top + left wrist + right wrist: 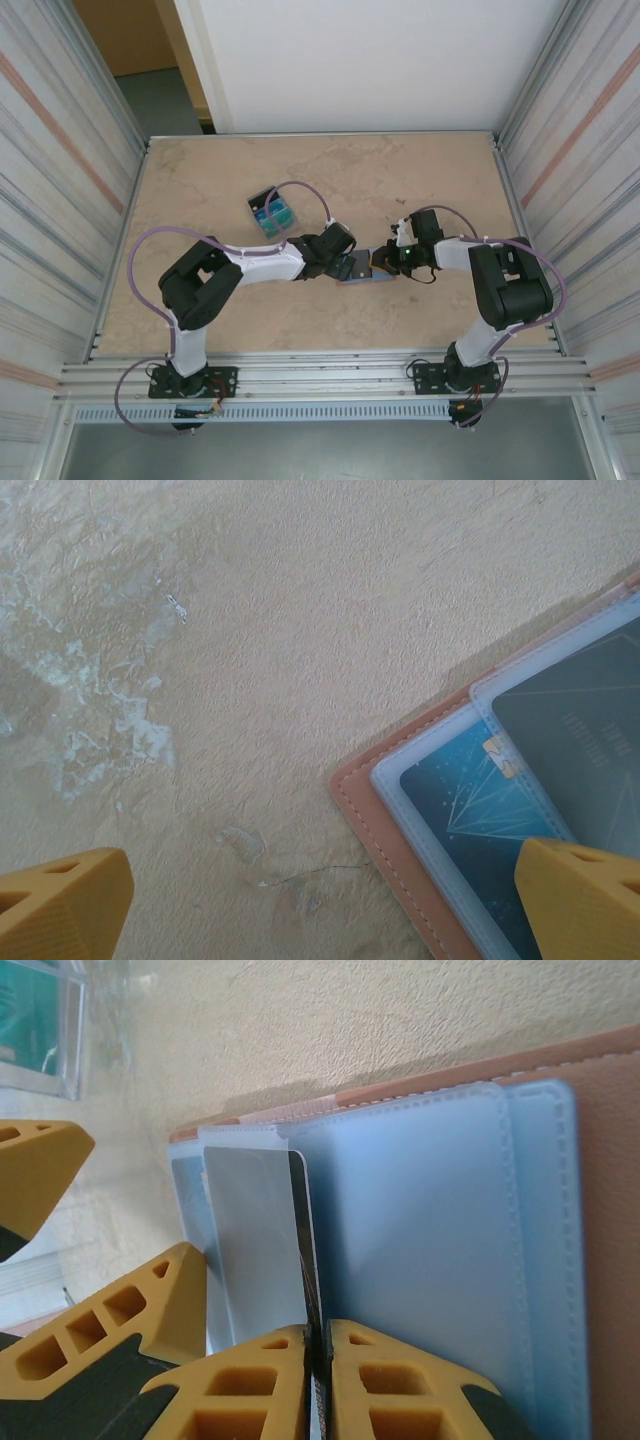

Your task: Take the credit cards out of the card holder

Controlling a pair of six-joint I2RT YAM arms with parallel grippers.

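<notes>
Your right claw (pixel 315 1335) sits at bottom centre, its yellow fingers (pixel 400 1390) pinched on the thin edge of a dark card (pixel 302 1220). The card holder (pixel 600 1210) lies open on the bench (pixel 350 1020), blue-grey pockets facing up. The left claw (pixel 140 1200) stands wide apart at the left edge. A clear box (pixel 60 1050) holding something teal is at upper left.

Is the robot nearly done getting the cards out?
Not yet. Done, it seems: teal and blue cards lie in a clear box, away from the card holder. In hand: the right gripper pinches one thin card by its edge, right at the pockets. To do: at least a blue card sits in a pocket beside the open left gripper.
</notes>
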